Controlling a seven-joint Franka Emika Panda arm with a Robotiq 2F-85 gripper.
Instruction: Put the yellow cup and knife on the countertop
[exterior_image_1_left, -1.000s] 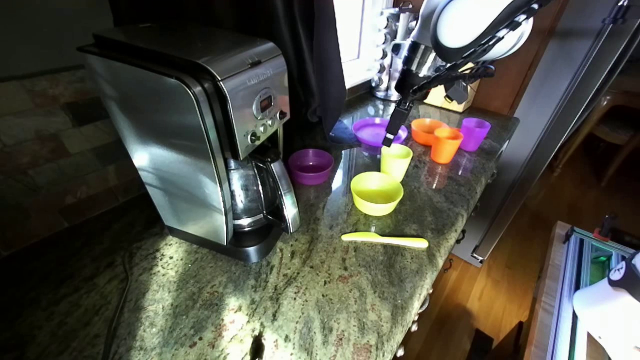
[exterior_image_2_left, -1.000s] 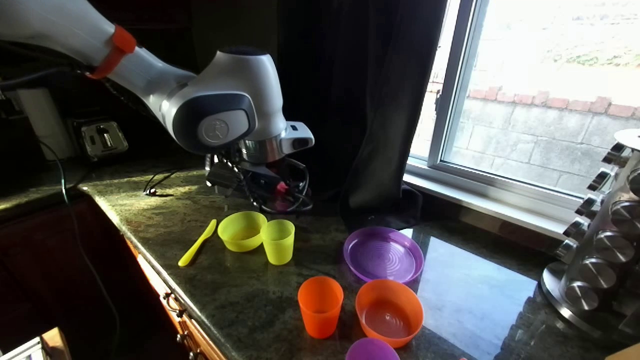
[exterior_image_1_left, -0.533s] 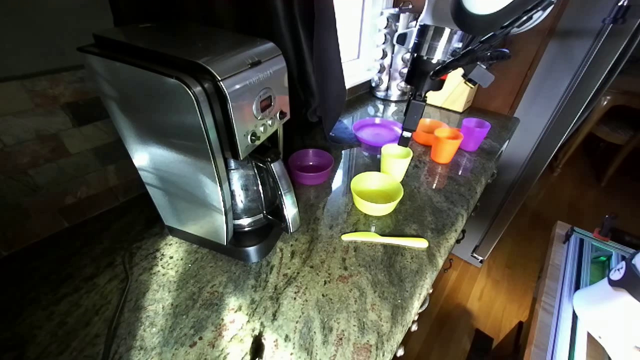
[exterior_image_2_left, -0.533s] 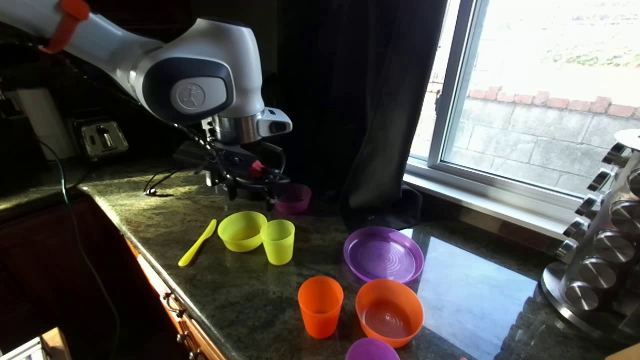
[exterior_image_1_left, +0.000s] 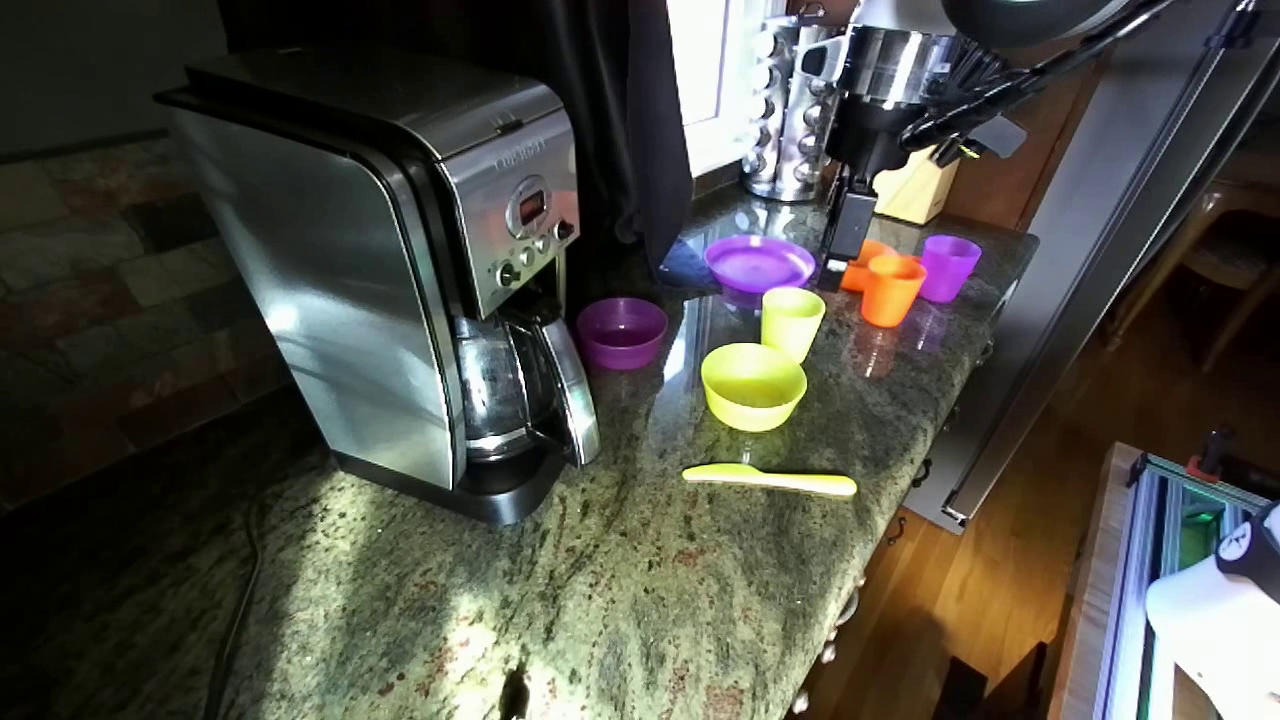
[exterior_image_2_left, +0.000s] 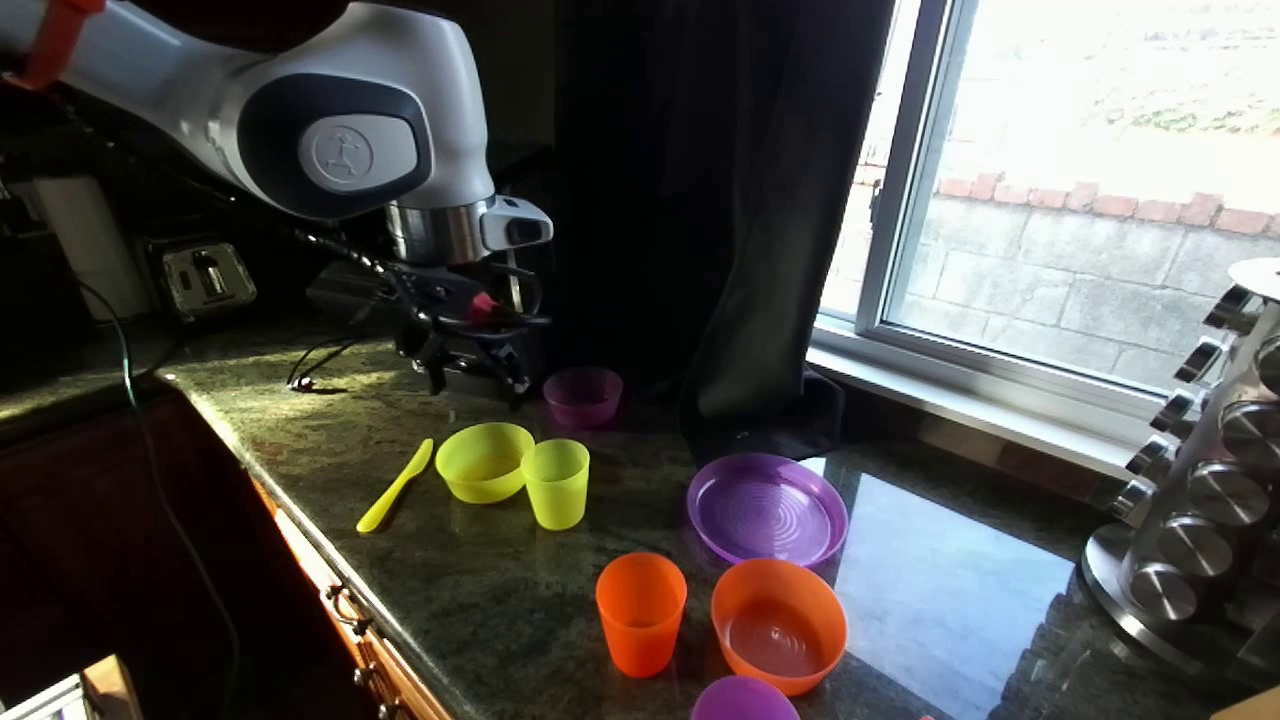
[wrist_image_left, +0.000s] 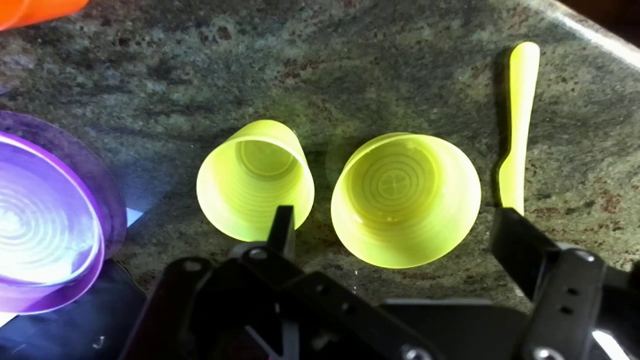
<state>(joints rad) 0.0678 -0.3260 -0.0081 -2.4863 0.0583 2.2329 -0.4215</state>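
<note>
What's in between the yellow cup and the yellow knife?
A yellow bowl sits between the yellow cup and the yellow knife. You can see that in the wrist view and in both exterior views.

I look over a speckled grey-green stone tabletop (exterior_image_1_left: 620, 600), brightly lit in patches. On it I see the yellow knife (exterior_image_1_left: 770, 481) lying flat, handle toward the edge; next to it sits the yellow bowl (exterior_image_1_left: 753, 390), and beside that, across a narrow gap, the yellow cup (exterior_image_1_left: 792, 330) stands upright. Farther along I find a purple plate (exterior_image_2_left: 767, 512), an orange bowl (exterior_image_2_left: 778, 628) just beside it, an upright orange cup (exterior_image_2_left: 641, 620) and a purple cup (exterior_image_1_left: 948, 270). A darker purple bowl (exterior_image_1_left: 622, 338) stands near a coffee maker (exterior_image_1_left: 390, 290), well apart from a steel jar rack (exterior_image_2_left: 1195, 480).
</note>
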